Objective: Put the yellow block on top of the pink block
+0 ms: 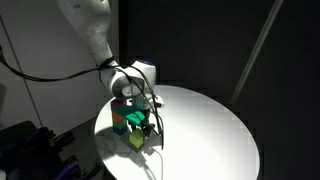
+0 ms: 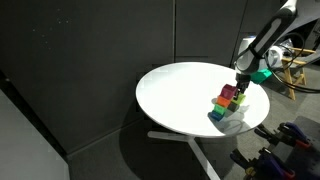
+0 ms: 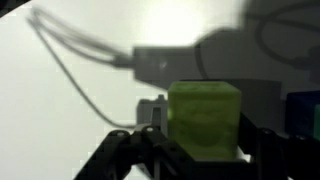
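Note:
My gripper (image 3: pixel 205 150) hangs over a tight cluster of cubes near the edge of the round white table (image 1: pixel 200 130). In the wrist view the yellow block (image 3: pixel 205 120) fills the gap between both fingers, and the gripper is closing on it. It also shows in both exterior views (image 1: pixel 136 140) (image 2: pixel 238 100), low beside the other cubes; it is not on the table, but I cannot tell what is under it. The pink block (image 2: pixel 229 92) sits next to it, on top of a stack of the other cubes, beside the gripper (image 2: pixel 243 82). I cannot make the pink block out in the wrist view.
A red-orange cube (image 2: pixel 222 102), a green cube (image 1: pixel 135 120) and a blue cube (image 1: pixel 118 125) are stacked under the pink block. The blue cube shows at the right edge of the wrist view (image 3: pixel 305 115). Cables hang from the wrist. The table edge is close by.

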Controlling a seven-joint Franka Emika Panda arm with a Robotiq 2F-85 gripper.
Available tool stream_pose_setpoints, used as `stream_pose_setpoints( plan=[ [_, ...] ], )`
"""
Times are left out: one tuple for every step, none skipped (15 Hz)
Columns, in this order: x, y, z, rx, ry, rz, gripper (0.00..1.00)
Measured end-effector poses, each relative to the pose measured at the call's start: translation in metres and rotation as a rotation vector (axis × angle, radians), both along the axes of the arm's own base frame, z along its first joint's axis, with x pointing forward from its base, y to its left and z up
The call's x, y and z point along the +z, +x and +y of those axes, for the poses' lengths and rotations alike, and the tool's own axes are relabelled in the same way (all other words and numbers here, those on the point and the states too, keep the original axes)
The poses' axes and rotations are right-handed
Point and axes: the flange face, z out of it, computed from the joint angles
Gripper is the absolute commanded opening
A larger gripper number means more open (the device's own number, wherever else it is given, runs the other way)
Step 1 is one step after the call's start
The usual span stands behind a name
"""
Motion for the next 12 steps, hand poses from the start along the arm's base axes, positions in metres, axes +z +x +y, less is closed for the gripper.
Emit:
stream_pose_setpoints(
  plan=[
    [-0.0011,0.0006,-0.0001,0.002,-0.001,0.001,0.33],
    [-0.0015,0.0016,0.0003,0.003,-0.001,0.001,0.31],
    [-0.0022,0.0024,0.0005,0.006,-0.002,0.002,0.30],
    [-0.0030,0.0028,0.0006,0.009,-0.003,0.004,0.27],
    [-0.0033,0.0031,0.0009,0.011,-0.003,0.004,0.27],
    [-0.0032,0.0035,0.0011,0.013,-0.004,0.004,0.27],
    [-0.0029,0.0040,0.0013,0.016,-0.005,0.004,0.27],
    [-0.0023,0.0047,0.0014,0.020,-0.008,0.003,0.25],
    [-0.0015,0.0056,0.0013,0.026,-0.012,0.003,0.25],
    [-0.0003,0.0064,0.0008,0.031,-0.015,0.001,0.25],
    [0.0018,0.0074,0.0003,0.034,-0.018,-0.001,0.25],
    [0.0048,0.0086,-0.0003,0.036,-0.020,-0.004,0.25]
  ],
)
